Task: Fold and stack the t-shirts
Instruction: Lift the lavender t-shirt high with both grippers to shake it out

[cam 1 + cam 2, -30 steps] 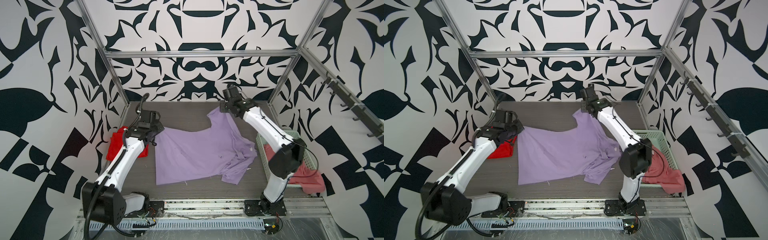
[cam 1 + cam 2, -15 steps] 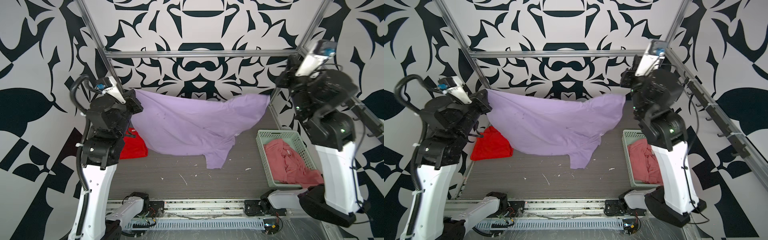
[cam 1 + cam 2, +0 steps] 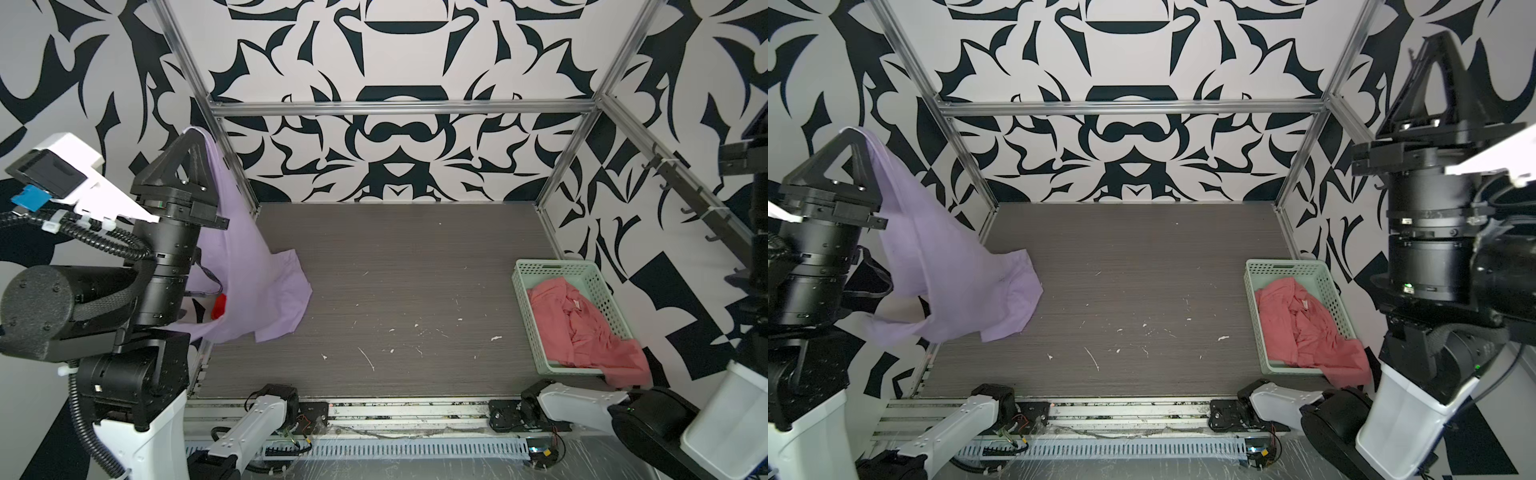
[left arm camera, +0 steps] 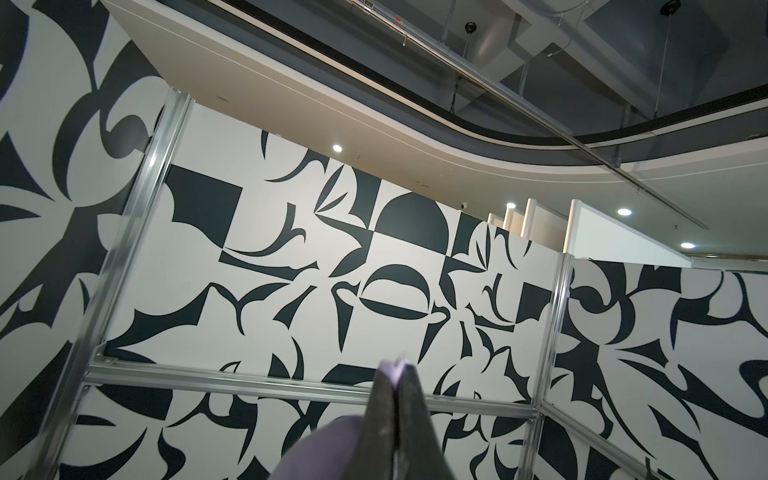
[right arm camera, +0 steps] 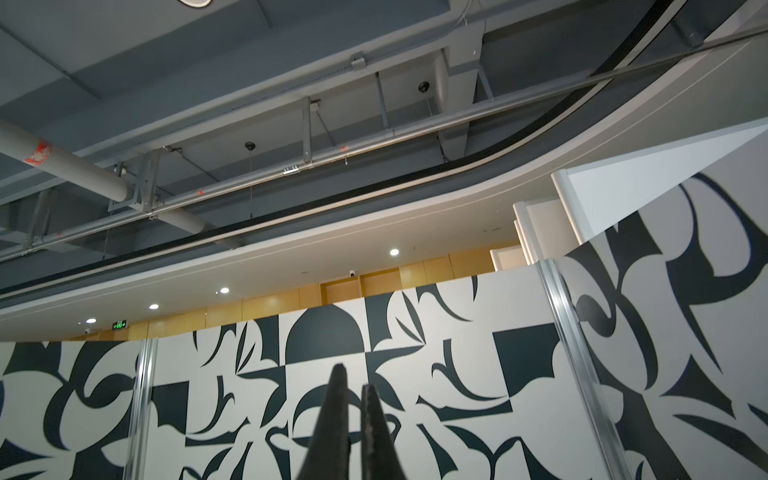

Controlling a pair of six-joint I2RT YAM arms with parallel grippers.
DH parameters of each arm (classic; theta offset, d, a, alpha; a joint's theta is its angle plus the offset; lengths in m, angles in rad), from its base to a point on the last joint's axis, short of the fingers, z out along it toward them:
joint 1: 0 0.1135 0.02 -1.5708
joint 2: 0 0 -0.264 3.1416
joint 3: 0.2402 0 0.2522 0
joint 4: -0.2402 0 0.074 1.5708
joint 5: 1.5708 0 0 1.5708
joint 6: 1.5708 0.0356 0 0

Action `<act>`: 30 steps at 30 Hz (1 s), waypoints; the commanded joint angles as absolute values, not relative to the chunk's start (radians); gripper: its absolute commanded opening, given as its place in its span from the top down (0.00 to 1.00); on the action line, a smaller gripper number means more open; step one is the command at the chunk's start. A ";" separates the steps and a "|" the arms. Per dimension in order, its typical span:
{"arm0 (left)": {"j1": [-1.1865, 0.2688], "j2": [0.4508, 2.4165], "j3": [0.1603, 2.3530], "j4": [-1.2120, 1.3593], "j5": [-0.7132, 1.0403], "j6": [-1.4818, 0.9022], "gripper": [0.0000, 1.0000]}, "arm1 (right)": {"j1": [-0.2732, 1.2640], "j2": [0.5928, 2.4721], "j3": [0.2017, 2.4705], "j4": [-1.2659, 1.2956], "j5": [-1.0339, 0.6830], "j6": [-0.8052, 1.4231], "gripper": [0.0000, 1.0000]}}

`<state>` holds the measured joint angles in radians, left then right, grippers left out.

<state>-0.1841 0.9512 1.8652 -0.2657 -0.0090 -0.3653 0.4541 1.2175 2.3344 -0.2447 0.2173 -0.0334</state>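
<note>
With left pincer (image 4: 397, 368) clenched on lilac t-shirt (image 3: 257, 286) dangling at left over the desk (image 3: 395, 270), treat as light, limp cloth. Take the free lower corner with right pincer (image 5: 354, 376), closed empty at right.

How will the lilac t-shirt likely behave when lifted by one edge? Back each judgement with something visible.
Probably floppy: hanging from the left gripper, the lilac t-shirt drapes in loose folds and keeps no shape. Likely light: a small pinch of cloth in the shut gripper carries most of it. It may swing when moved.
</note>
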 commanded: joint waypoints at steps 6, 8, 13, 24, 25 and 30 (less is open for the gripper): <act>-0.181 1.078 1.849 -0.208 0.093 -0.499 1.00 | 0.460 1.258 2.007 -0.270 0.255 0.114 1.00; -0.182 1.140 1.900 -0.161 0.147 -0.567 1.00 | 0.460 1.262 1.950 -0.265 0.256 0.147 1.00; -0.305 1.362 2.123 -0.033 0.209 -0.690 1.00 | 0.460 1.247 1.812 -0.230 0.266 0.191 1.00; -0.420 1.540 2.305 0.001 0.107 -0.678 1.00 | 0.460 1.135 1.614 -0.229 0.351 0.220 1.00; -0.420 1.509 2.234 0.002 0.085 -0.661 1.00 | 0.460 1.128 1.595 -0.234 0.357 0.232 1.00; -0.420 1.322 1.871 -0.093 -0.088 -0.549 1.00 | 0.461 1.129 1.496 -0.260 0.365 0.307 0.80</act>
<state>-0.4221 1.4094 1.9987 -0.0765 0.0467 -0.6189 0.4553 1.1038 1.5406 -0.2657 0.3431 0.2436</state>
